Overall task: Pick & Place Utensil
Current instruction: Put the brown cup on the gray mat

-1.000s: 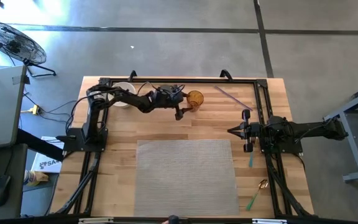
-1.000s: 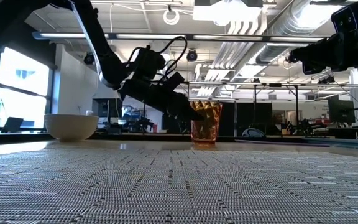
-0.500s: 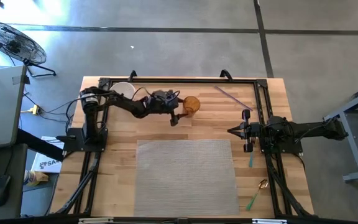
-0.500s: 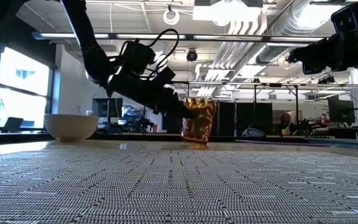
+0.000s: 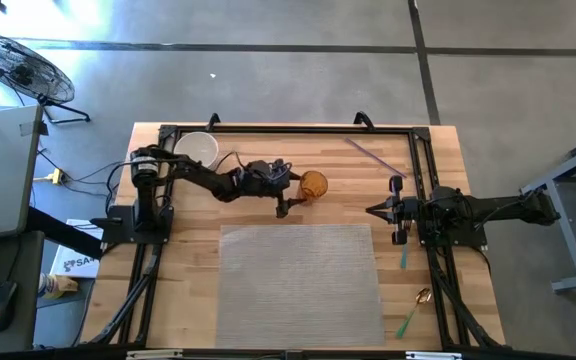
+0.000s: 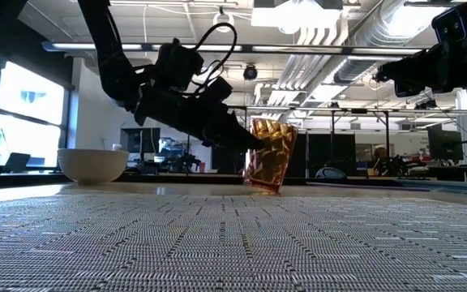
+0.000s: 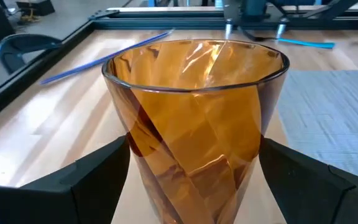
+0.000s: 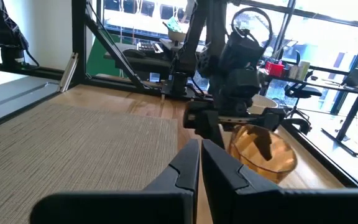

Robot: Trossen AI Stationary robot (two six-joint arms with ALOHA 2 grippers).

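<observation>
An amber faceted glass cup stands tilted on the wood just beyond the grey mat's far edge, and it fills the left wrist view. My left gripper reaches it from the table's left and is shut on it. My right gripper waits at the table's right side with its fingers shut on nothing. Several utensils lie on the wood at the right: a purple stick, a teal one, a gold spoon and a green one. My left gripper pinches the cup between its two fingers, one on each side of the upper-middle wall. The fingers come from the table's left, slanting down. The cup leans with its rim away from the gripper. Whether its base touches the wood, I cannot tell.
A white bowl sits at the far left, behind the left arm. The grey woven mat covers the near middle of the table. A black frame rail runs along the far edge and both sides.
My left gripper has drawn the cup from the far side toward the near edge, closer to the mat. The cup, upright a second ago, now leans with its rim away from the gripper. The right arm has kept still.
</observation>
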